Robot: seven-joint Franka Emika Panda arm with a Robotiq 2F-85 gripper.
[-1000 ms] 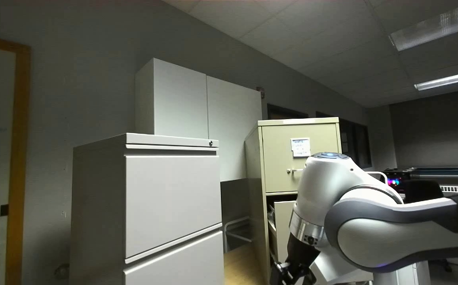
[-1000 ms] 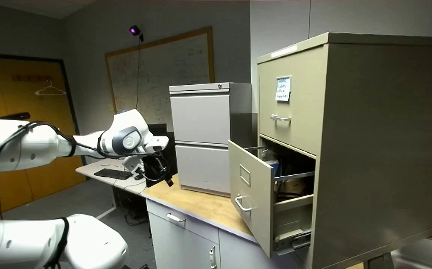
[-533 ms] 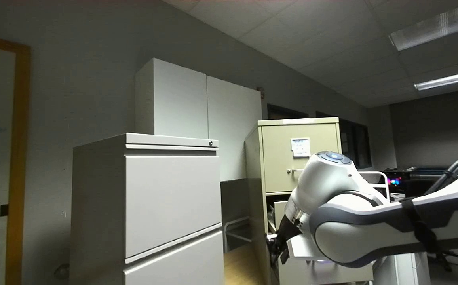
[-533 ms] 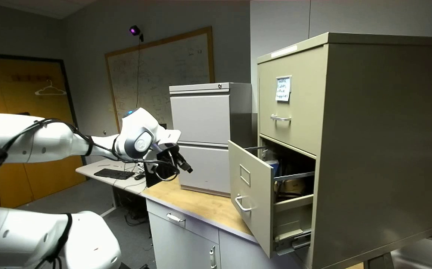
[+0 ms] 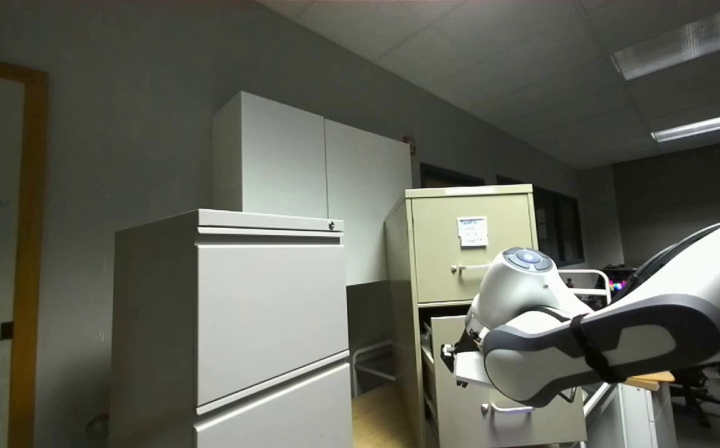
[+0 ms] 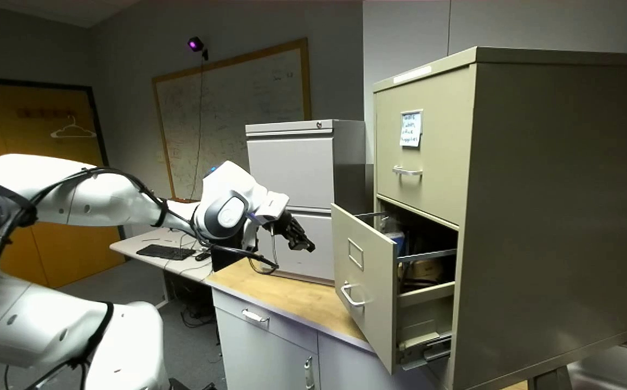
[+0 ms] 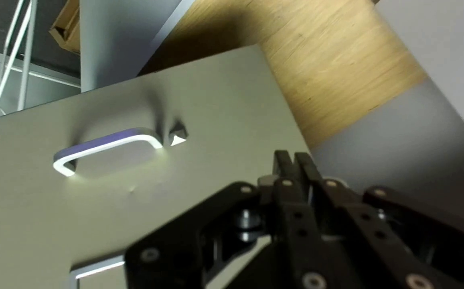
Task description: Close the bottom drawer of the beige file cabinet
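The beige file cabinet [image 6: 551, 189] stands at the right in an exterior view. Its bottom drawer [image 6: 375, 276] is pulled well out, and dark contents show behind its front. A silver handle [image 7: 107, 146] and a small knob [image 7: 178, 134] sit on that drawer front in the wrist view. My gripper [image 6: 309, 247] is in front of the drawer's far side edge, with a gap to the front in that view. In the wrist view the gripper [image 7: 293, 155] has its fingertips together, nothing between them, over the drawer front near its side edge.
A pale grey cabinet [image 6: 291, 173] stands beside the beige one on the wooden counter [image 6: 291, 298]. Below are white cupboards with handles [image 6: 255, 315]. The beige cabinet's upper drawer [image 5: 434, 249], labelled with white paper, is closed. A tall white cupboard [image 5: 285, 155] stands behind.
My gripper has risen and come toward the drawer front. Its fingers, apart one second ago, are now together. The drawer has not moved.
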